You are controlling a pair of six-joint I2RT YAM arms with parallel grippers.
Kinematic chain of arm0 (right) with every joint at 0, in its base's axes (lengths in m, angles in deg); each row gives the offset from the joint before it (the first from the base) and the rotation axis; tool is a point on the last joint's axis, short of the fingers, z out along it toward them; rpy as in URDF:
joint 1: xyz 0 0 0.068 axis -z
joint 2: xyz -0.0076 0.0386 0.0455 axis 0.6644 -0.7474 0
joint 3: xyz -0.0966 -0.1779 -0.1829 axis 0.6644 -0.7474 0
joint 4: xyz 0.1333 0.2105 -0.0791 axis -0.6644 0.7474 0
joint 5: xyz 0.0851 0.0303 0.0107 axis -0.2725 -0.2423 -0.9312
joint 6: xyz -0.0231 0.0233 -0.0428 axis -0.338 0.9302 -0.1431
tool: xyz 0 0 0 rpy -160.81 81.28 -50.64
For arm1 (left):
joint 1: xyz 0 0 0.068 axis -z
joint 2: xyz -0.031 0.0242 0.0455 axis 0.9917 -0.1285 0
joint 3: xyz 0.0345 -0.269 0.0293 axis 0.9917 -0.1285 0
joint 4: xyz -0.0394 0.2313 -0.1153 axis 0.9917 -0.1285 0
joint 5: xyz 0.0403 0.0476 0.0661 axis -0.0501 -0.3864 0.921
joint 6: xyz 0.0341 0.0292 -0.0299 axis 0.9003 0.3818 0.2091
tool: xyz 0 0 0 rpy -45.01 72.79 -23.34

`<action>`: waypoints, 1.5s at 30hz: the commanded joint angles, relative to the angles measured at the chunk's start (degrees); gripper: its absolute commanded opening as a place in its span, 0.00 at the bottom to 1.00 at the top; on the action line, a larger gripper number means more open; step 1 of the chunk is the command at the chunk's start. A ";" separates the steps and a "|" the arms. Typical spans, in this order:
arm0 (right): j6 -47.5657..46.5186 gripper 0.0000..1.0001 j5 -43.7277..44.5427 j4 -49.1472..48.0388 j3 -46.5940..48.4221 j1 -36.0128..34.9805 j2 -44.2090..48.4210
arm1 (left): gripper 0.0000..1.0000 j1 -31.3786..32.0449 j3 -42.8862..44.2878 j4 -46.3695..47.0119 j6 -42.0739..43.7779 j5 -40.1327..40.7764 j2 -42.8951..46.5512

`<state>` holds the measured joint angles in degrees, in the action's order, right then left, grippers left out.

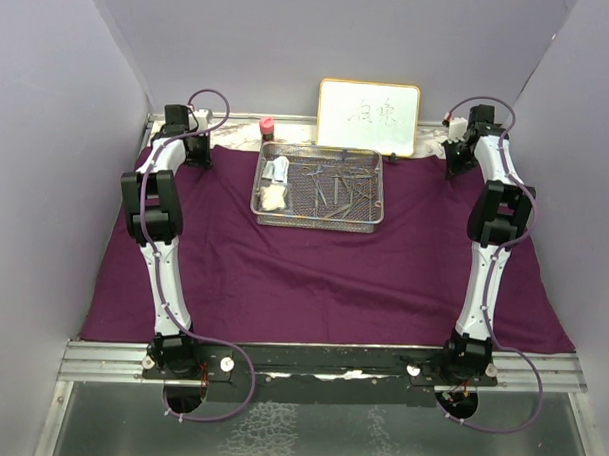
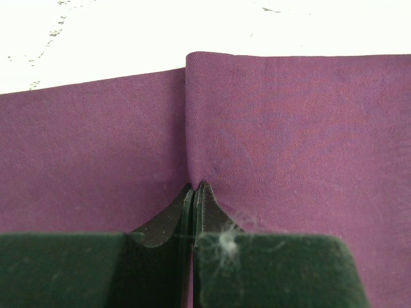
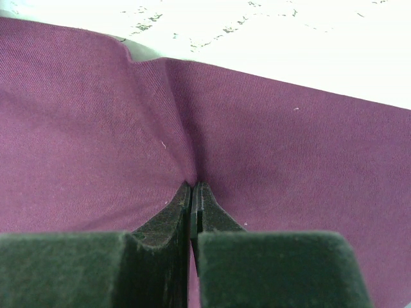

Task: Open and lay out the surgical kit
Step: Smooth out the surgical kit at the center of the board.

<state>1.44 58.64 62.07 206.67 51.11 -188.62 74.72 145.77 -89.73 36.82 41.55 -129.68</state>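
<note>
Cloth wrap [image 1: 313, 278], dark purple, spread open and flat. Its long axis runs left to right, and it reaches well out from the wire-mesh tray [image 1: 320, 227] on the left, right and near sides.

Tray sits on the far middle of the cloth. Its long axis also runs left to right, parallel to the far hem.

Inside the tray:
- steel instruments [image 1: 336, 187] fill the middle and right part in a crossed jumble, with no common heading I can read
- gauze [image 1: 275, 196] in the left near part
- small white packets [image 1: 277, 170] just behind the gauze

Left of the tray, at the cloth's far left corner, my left gripper [image 2: 194, 189] has its fingers pressed together on a raised fold of fabric. Right of the tray, at the far right corner, the right gripper [image 3: 193, 186] pinches a like fold.

Behind the tray stands a whiteboard [image 1: 368, 117]. A pink-capped bottle [image 1: 267, 128] stands off the tray's back left corner.
</note>
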 commanded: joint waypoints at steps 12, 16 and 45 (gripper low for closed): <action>-3.91 0.12 11.89 -6.12 -3.42 2.74 -1.74 | 0.17 -1.93 -2.56 -0.78 3.04 8.34 -2.44; -3.90 0.26 11.80 -6.67 -4.70 2.82 -0.50 | 0.25 -2.57 -3.14 -0.77 3.48 9.25 -1.99; -1.60 0.62 0.52 -11.27 -16.89 4.50 18.24 | 0.75 -4.85 -5.62 2.88 2.66 4.33 11.26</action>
<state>-0.90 62.68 54.36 193.10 55.48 -177.95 70.10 140.93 -86.65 40.25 48.54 -125.64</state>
